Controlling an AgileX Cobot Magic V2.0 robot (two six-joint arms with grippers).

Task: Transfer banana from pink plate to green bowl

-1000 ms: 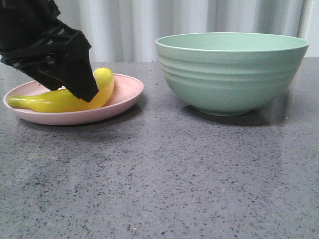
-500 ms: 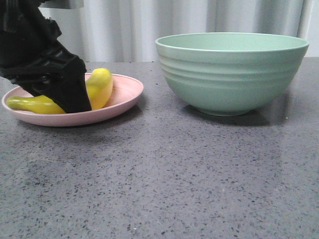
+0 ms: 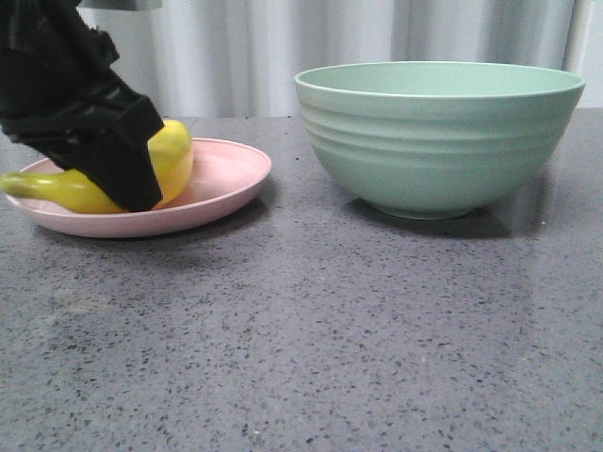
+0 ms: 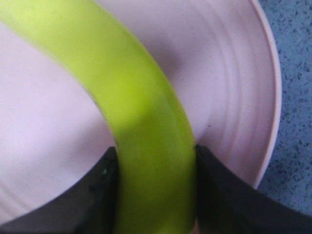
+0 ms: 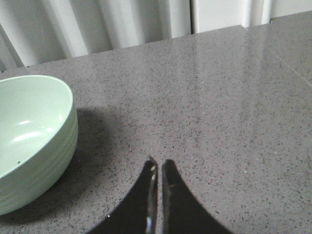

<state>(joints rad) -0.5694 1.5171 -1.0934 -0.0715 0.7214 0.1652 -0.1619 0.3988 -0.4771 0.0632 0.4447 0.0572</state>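
The yellow banana (image 3: 171, 155) lies over the pink plate (image 3: 221, 184) at the left of the table. My left gripper (image 3: 127, 174) is shut on the banana's middle, and the banana's right end is tilted up off the plate. In the left wrist view the banana (image 4: 141, 112) runs between both black fingers (image 4: 100, 195) above the plate (image 4: 234, 92). The green bowl (image 3: 438, 137) stands at the right and looks empty. My right gripper (image 5: 158, 163) is shut and empty above the bare table, beside the bowl (image 5: 34, 136).
The grey speckled tabletop (image 3: 311, 330) stretches between plate and bowl and to the front. A pale curtain (image 3: 283, 47) hangs behind the table.
My left gripper has closed on the banana and drawn it left and slightly up. The banana's right end has risen and its stem end now reaches the plate's left rim.
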